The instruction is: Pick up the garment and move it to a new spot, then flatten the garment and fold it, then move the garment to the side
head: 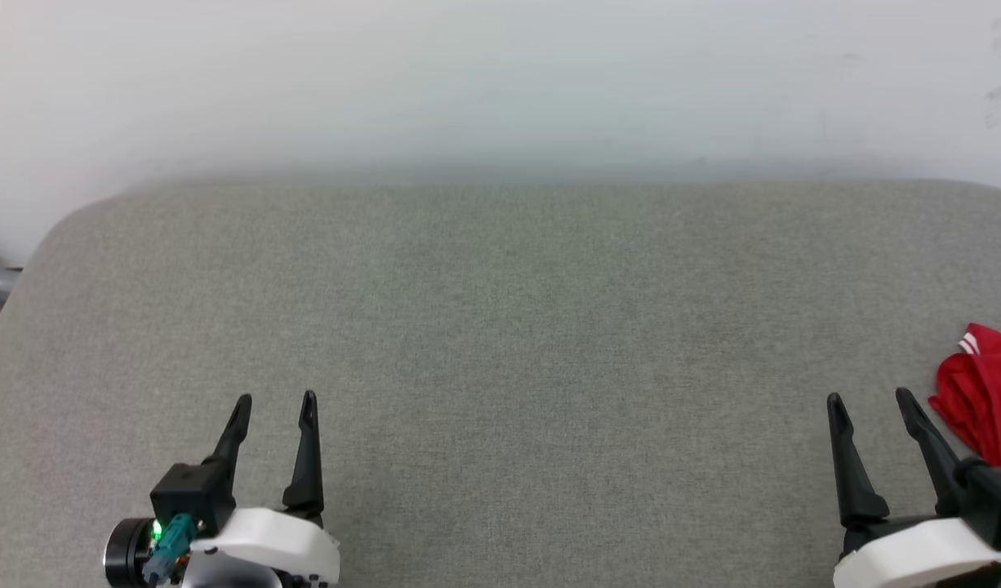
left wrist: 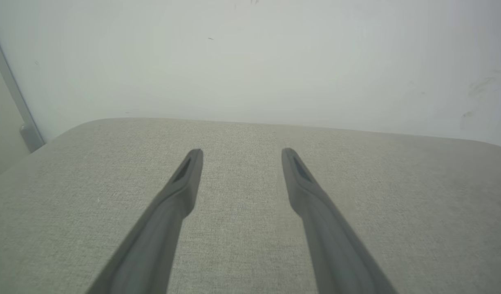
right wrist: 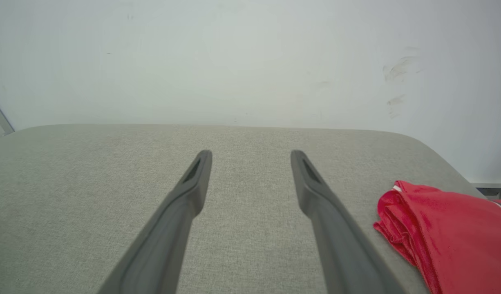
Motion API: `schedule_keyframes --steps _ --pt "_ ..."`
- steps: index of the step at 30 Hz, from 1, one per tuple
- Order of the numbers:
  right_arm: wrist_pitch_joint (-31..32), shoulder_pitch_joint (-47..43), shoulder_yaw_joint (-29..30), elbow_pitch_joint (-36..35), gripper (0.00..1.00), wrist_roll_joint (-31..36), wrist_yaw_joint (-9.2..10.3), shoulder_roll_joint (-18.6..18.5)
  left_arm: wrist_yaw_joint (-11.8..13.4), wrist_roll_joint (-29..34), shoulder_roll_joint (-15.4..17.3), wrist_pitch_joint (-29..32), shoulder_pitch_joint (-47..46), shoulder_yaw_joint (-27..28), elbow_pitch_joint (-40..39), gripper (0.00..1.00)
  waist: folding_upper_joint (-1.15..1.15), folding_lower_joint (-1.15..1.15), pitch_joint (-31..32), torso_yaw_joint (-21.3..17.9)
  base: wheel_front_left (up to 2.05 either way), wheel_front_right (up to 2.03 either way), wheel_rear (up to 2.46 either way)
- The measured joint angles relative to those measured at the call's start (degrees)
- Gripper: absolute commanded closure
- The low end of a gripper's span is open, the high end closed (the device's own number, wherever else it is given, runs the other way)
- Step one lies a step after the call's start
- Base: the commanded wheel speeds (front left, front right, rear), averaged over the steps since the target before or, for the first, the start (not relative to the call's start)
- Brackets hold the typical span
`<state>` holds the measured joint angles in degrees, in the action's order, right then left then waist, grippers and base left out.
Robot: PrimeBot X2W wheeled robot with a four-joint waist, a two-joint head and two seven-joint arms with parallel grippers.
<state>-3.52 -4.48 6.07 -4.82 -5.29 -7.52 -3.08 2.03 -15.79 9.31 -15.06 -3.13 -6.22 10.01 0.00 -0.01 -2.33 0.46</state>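
Note:
The garment (head: 986, 392) is a bunched red cloth with a bit of white striped trim, lying on the grey cushion at the far right edge of the head view. It also shows as a folded red heap (right wrist: 446, 232) at the lower right of the right wrist view. My right gripper (head: 869, 398) is open just left of the garment, apart from it, with nothing between its fingers (right wrist: 197, 179). My left gripper (head: 274, 398) is open at the lower left over bare cushion, far from the garment. In the left wrist view its fingers (left wrist: 189, 171) stand spread and hold nothing.
The grey fabric cushion (head: 500, 327) has rounded far corners and ends at a pale wall (head: 500, 82). A grey metal bar (left wrist: 13, 94) runs beside the cushion's left edge.

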Motion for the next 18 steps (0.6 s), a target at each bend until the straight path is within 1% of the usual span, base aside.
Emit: schedule_keyframes --steps 3,8,18 --pt "1.6 -2.5 -0.5 -3.1 0.0 -0.8 0.0 0.1 0.0 0.2 0.0 0.0 1.7 0.3 0.1 0.0 0.0 0.0 1.2 -0.5 0.0 0.0 0.0" --pt "3.1 -5.2 -0.7 -6.0 0.0 -2.3 0.0 0.1 -0.4 0.2 0.0 0.0 3.6 0.9 0.0 0.0 0.0 0.0 2.9 -1.1 0.0 0.0 0.0" --pt "4.0 -6.4 -0.8 -7.1 0.0 -2.8 0.0 0.1 -0.8 1.0 0.2 0.0 4.8 0.0 0.6 0.0 0.0 0.0 3.7 -1.0 0.0 0.0 0.0"
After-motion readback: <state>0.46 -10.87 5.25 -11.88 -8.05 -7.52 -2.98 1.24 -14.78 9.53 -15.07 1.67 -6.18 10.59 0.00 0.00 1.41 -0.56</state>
